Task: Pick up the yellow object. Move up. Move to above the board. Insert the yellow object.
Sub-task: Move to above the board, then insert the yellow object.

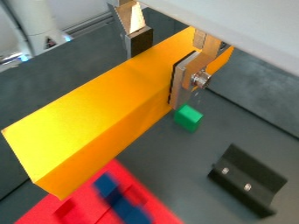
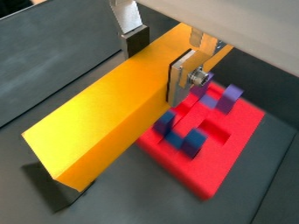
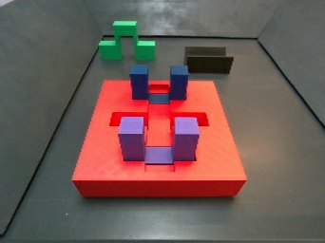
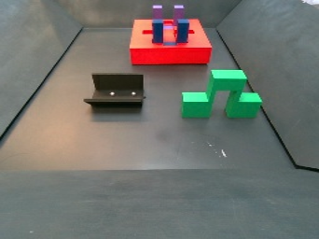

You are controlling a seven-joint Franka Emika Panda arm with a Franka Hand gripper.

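The yellow object (image 2: pixel 111 118) is clamped between the gripper's (image 2: pixel 163 59) silver fingers (image 2: pixel 186 74), which are closed onto its long faces near the middle. The gripper is held high, out of both side views. Both free ends overhang, so one may tilt and catch a slot edge. On the board (image 3: pixel 114 166), blue blocks (image 3: pixel 159 82) at 12 o'clock and purple blocks (image 3: pixel 159 136) at 6 flank the slots. The fixture (image 4: pixel 116 91) is empty.

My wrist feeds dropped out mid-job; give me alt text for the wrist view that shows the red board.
The gripper holds the yellow object between its fingers, raised over the dark floor. Beneath its far end lies the board, carrying blue blocks and purple blocks.
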